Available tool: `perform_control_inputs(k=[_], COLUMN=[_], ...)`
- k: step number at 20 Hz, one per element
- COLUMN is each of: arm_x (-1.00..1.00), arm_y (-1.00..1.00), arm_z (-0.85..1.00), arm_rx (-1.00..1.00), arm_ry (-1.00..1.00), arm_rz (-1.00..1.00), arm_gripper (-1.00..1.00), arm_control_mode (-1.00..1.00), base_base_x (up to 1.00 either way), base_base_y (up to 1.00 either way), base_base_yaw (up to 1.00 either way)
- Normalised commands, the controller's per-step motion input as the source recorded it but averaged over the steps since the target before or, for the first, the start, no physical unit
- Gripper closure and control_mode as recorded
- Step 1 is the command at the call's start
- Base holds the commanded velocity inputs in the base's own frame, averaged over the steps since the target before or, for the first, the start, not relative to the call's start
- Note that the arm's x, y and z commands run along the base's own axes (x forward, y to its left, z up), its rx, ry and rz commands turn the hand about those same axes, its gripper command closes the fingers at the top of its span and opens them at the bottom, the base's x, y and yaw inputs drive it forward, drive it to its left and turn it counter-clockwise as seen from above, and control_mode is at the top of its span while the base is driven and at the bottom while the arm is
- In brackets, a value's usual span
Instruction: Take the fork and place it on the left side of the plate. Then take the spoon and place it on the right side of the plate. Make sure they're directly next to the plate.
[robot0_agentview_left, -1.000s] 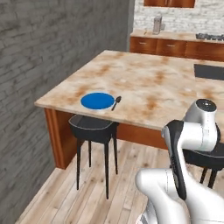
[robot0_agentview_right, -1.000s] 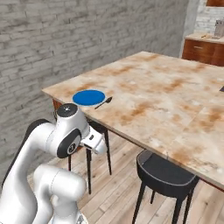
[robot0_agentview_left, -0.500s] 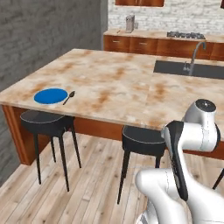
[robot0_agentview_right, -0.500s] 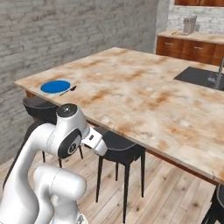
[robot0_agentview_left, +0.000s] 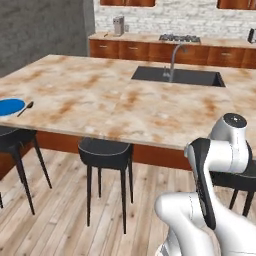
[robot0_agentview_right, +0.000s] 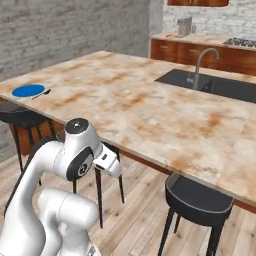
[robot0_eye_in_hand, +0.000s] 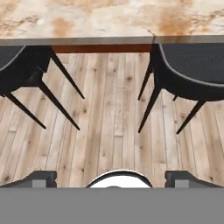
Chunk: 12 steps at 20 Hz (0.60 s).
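- Sitting far off at the left end of the long marbled beige stone counter (robot0_agentview_left: 115, 100), the round flat blue plate (robot0_agentview_left: 10, 106) has a small dark utensil (robot0_agentview_left: 26, 108) lying just beside its right edge — too small to tell its type, though it looks like the spoon.
- Same pair shows in the right base view: plate (robot0_agentview_right: 28, 90), dark utensil (robot0_agentview_right: 42, 92) touching or nearly touching it.
- Slim orange-brown fork — cannot make it out anywhere on the counter; location unknown from these views.
- Handling judgement: cutlery like this should be light, stiff and thin, lying flat on a hard top, so likely slippery to pinch; best taken across the middle of the handle, fingers straddling its width, coming straight down.
- Two-finger dark pincer (robot0_eye_in_hand: 112, 178): fingertips (robot0_eye_in_hand: 40, 178) stand wide apart at the bottom of the hand view, nothing between them, touching nothing.
- Hand camera looks down at the pale wooden plank floor (robot0_eye_in_hand: 113, 131) and two black round-seat bar stools (robot0_eye_in_hand: 192, 74) tucked under the counter edge.
- Arm is folded close to the base, well apart from the plate; the spoon looks in place already, the fork not yet.
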Motion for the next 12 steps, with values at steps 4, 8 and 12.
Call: perform_control_inputs(k=[4,8,12], arm_x=[0.00,0.00,0.00], arm_y=[0.00,0.00,0.00], arm_z=[0.00,0.00,0.00], arm_rx=[0.00,0.00,0.00], arm_ry=[0.00,0.00,0.00], arm_rz=[0.00,0.00,0.00], arm_gripper=[-1.00,-1.00,-1.00], arm_control_mode=[1.00,1.00,1.00], base_base_x=[-0.19,-0.18,-0.13], base_base_y=[-1.00,-1.00,-1.00], base_base_yaw=[-0.15,-0.14,-0.15])
